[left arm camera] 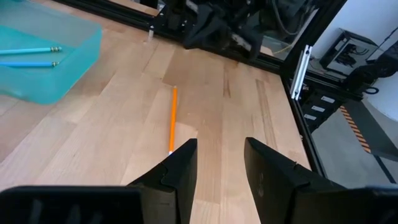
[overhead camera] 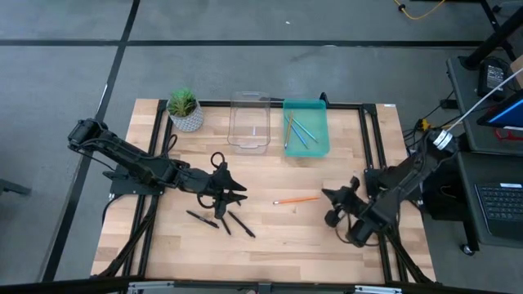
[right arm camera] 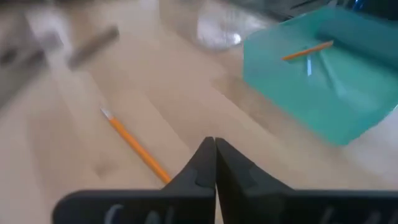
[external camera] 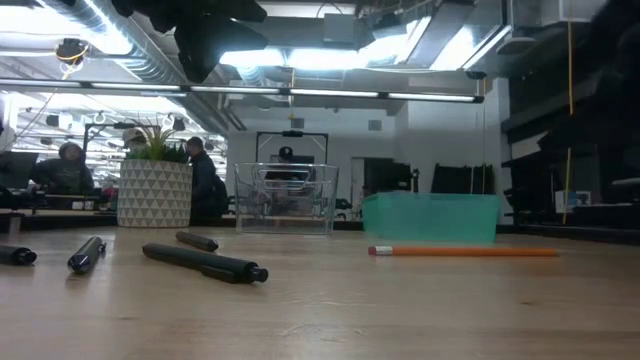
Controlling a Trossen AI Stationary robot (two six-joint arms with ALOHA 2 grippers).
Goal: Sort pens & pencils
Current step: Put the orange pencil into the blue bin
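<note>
Three black pens (overhead camera: pixel 222 221) lie on the wooden table near its near-left part; the low view shows one more among them (external camera: pixel 205 263). One orange pencil (overhead camera: pixel 296 199) lies flat at the table's middle, and it also shows in both wrist views (left arm camera: pixel 173 118) (right arm camera: pixel 134 146). Several light blue and orange pencils (overhead camera: pixel 298 131) lie in the teal bin (overhead camera: pixel 306 150). My left gripper (overhead camera: pixel 237 193) is open and empty (left arm camera: pixel 217 146), raised above the table just beyond the pens and pointing toward the orange pencil. My right gripper (overhead camera: pixel 327 196) is shut and empty (right arm camera: pixel 214 143), to the right of the orange pencil.
A clear plastic bin (overhead camera: pixel 249 122) stands at the far edge next to the teal bin. A potted plant (overhead camera: pixel 185 109) stands at the far left. A black frame rail (overhead camera: pixel 372 155) runs along the table's right side. People show in the room beyond (external camera: pixel 70 165).
</note>
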